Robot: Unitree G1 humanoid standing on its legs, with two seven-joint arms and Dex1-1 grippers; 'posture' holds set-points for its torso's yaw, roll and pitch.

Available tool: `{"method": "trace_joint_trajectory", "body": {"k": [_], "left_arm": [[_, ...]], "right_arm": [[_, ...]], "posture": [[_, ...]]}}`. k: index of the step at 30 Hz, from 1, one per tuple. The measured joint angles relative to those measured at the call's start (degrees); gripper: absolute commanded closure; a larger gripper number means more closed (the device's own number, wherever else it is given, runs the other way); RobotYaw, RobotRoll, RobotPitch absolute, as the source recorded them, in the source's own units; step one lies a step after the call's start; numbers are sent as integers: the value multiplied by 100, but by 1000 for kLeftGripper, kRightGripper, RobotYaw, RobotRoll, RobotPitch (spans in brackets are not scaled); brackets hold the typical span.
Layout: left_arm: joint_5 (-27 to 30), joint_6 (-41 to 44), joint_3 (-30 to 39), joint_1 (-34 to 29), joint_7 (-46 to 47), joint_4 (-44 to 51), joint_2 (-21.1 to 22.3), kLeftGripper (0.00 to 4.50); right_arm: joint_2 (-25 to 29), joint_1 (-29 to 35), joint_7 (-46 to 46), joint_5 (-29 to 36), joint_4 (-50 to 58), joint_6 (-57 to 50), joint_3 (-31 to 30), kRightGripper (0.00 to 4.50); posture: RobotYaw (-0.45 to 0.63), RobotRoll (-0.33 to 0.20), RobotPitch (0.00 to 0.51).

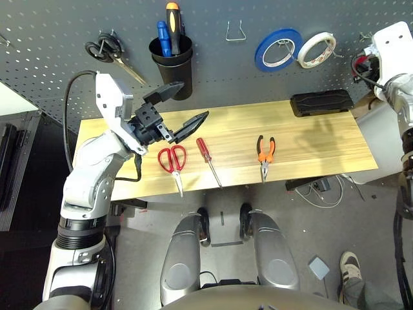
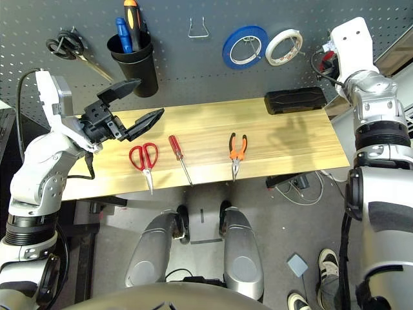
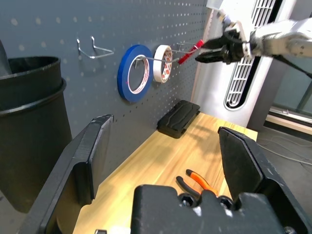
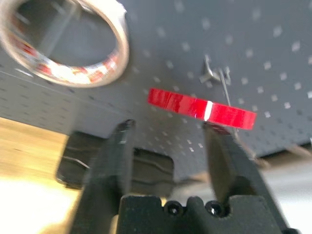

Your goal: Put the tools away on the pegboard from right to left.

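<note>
The thin red tape ring point(image 4: 201, 108) hangs by a metal hook on the dark grey pegboard point(image 1: 51, 32), far right. My right gripper point(image 4: 168, 126) is open just below it, fingers apart and not clamped on the ring. The other tools lie on the wooden table point(image 1: 310, 142): red-handled scissors point(image 1: 172, 158), red-handled screwdriver point(image 1: 206, 155) and orange-and-black pliers point(image 1: 265, 152). My left gripper point(image 1: 190, 102) hovers open and empty over the table's left part, above the scissors.
On the pegboard are a black cup point(image 1: 173, 61) holding blue and orange tools, black-handled scissors point(image 1: 110, 51), an empty wire hook point(image 1: 237, 32), a blue tape roll point(image 1: 287, 33) and a white tape roll point(image 1: 321, 37). A black case point(image 1: 321, 102) sits at the table's back right.
</note>
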State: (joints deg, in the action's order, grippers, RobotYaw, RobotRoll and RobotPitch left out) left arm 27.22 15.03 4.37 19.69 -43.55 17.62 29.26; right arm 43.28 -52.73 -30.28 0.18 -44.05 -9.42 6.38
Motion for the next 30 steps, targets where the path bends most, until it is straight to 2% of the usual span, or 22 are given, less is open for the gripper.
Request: {"method": "trace_joint_trajectory", "body": {"k": [2,6,8,13,16,20,26,30], "left_arm": [[-5,12,-5,2,8,-3,8,0],[-18,157,-34,-2,78,-15,10,0],[-16,247,-63,1,80,-19,7,0],[-24,325,-163,29,66,-41,10,0],[-32,357,-235,31,10,-101,15,0],[-43,363,-352,63,-69,-185,14,0],[-82,418,-689,-50,-357,-234,50,0],[-209,380,-781,-88,-494,-307,112,0]], "right_arm": [[180,288,-685,323,635,-368,61,61],[754,902,-2056,1082,2031,-1480,103,22],[953,1010,-2401,1322,2426,-1867,124,22],[1446,1457,-3116,1702,2731,-2082,332,22],[1514,1862,-3442,1850,2957,-2342,281,22],[1183,2128,-2894,1700,3402,-3060,-73,22],[41,2282,-1666,1435,3859,-4283,-678,22],[-676,2145,-821,1359,3948,-5121,-713,22]], "posture": [[-103,0,245],[-103,0,245],[-119,0,246],[-128,0,248],[-125,0,251],[-125,0,251],[-109,0,254],[-110,0,256]]}}
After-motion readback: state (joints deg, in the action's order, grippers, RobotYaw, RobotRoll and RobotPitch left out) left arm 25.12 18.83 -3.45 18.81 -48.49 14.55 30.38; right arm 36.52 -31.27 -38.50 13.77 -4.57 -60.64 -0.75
